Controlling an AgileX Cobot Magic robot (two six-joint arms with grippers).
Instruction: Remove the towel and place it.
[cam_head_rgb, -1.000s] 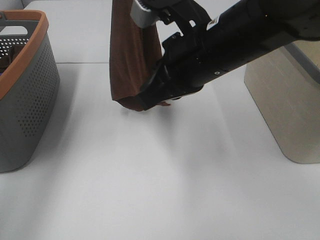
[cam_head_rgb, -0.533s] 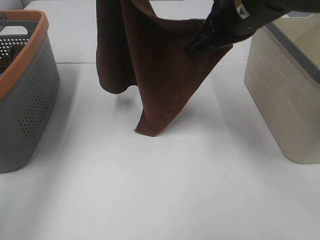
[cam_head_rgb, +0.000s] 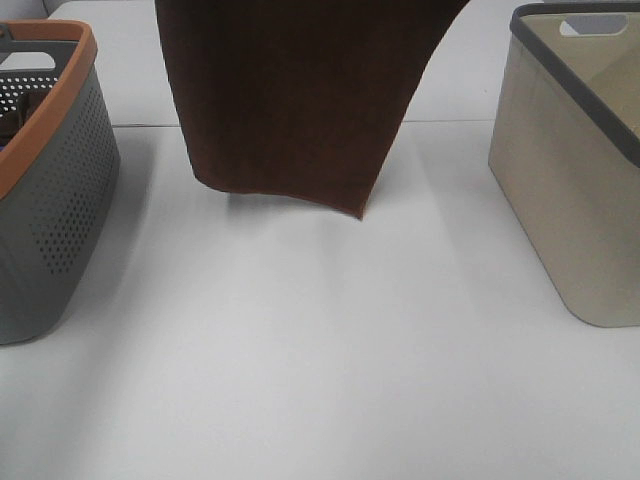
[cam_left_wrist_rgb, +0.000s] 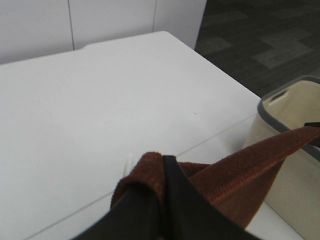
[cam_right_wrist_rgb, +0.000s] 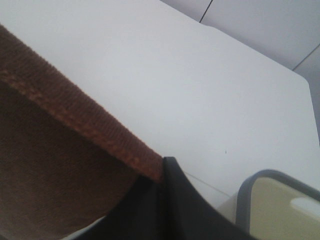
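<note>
Hanging spread btwn the two arms, the towel (cam_head_rgb: 290, 100) is stretched like a sheet over the middle of the table (cam_head_rgb: 320, 360). Its top edge runs out of the high cam's frame. Its lower edge sits low over the surface; can't tell if the bottom corner brushes it. The grey basket w/ orange rim (cam_head_rgb: 60, 200) stands well off to the left and the beige basket (cam_head_rgb: 570, 200) to the right. The towel is in neither.

Step in hand, imo: laying it down. To do it well, lower both arms together & level, top edge taut. Let the bottom hem land first, then draw the arms along so the cloth rolls out flat w/o tucking under. Let go only once it rests on the table.

Jaws: the left gripper (cam_left_wrist_rgb: 162, 172) is clamped on a bunched top corner, no gap showing. The right gripper (cam_right_wrist_rgb: 167, 170) pinches the stitched hem at the other corner, likewise closed down on cloth.
</note>
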